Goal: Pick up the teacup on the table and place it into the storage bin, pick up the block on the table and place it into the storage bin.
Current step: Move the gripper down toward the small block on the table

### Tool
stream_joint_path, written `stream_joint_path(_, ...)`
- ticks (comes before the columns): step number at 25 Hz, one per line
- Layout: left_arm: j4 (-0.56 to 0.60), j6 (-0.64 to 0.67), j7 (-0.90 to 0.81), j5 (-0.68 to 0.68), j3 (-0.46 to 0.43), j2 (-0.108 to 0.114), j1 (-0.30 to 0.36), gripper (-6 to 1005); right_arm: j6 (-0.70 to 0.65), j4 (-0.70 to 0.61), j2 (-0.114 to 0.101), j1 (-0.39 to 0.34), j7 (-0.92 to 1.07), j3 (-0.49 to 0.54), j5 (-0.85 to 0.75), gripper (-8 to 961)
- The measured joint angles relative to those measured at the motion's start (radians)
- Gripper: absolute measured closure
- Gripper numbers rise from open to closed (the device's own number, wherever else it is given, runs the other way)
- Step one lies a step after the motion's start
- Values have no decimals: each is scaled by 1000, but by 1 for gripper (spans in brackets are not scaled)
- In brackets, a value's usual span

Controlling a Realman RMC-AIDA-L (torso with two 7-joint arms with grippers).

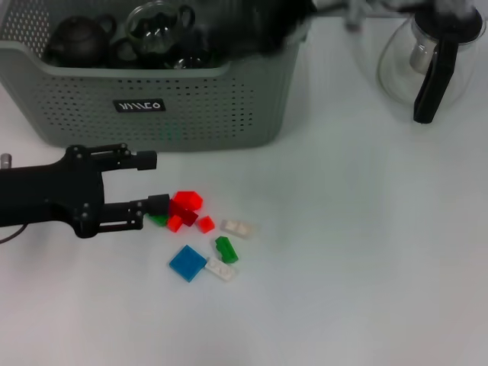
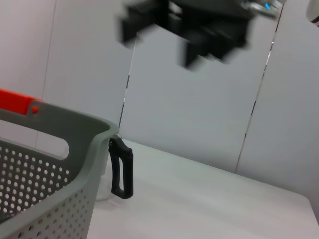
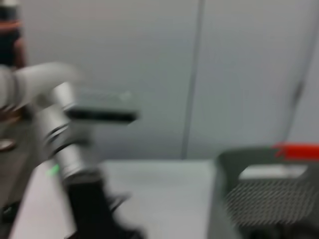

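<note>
Several small blocks lie in a loose cluster on the white table in front of the storage bin: a red block nearest the bin, a small red block just beside it, a green block, a blue square block and two white blocks; a bit of another green piece shows under the lower finger of the left gripper; that gripper reaches in from the robot's left side, well above the table, its jaws spread apart with nothing between them, the lower fingertip well above the red block, the upper one nearer the bin wall; the storage bin stands at the far left of the table, its black label facing the robot; inside it sit a dark teapot and glass cups, packed close together; whether the teacup of the task is among them I cannot tell; the right gripper is a dark blur over the bin's right rear corner, and whether its fingers are open or closed cannot be told; a glass pitcher with a black handle stands on the table well to the right of the bin; in the left wrist view the bin's corner and the pitcher's black handle show, with the right gripper blurred high above them.
</note>
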Motion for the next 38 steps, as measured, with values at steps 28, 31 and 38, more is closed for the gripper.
stream_joint_path(28,2,-80,4,148,-42,3,0,229,-29,416,16,284,436,-463,-388,316)
stream_joint_path(31,2,-80,5,148,-42,2,-2,163,48,456,21,309,465,-530,-384,316)
stream_joint_path(38,1,-80,7,149,-42,1,-4,163,206,490,25,311,490,-646,-328,317)
